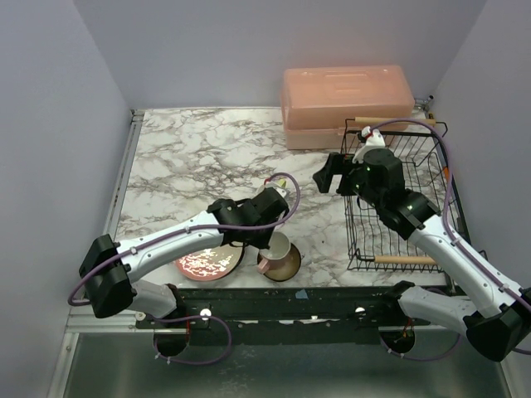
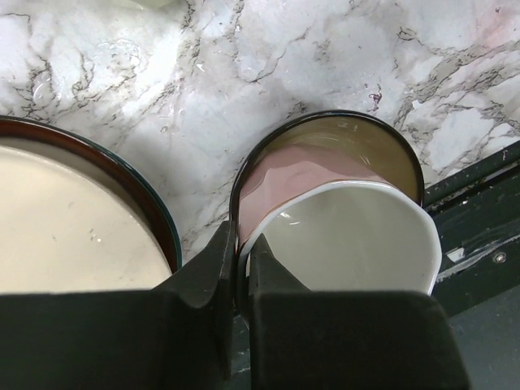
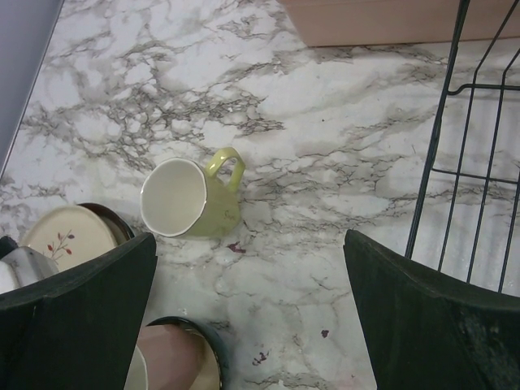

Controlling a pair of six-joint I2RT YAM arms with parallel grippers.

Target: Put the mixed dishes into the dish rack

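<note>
At the near table edge, my left gripper is pinched almost closed over the rim of the pink cup, which sits nested in the teal-blue bowl. Whether the bowl's wall is caught in the pinch too, I cannot tell. I judge both to be glazed ceramic: stiff, slick and chippable, and a rim pinch may let the cup swing. My right gripper is spread wide, holding nothing, just left of the dish rack.

Jaws pinching pink cup, plate at left
</note>
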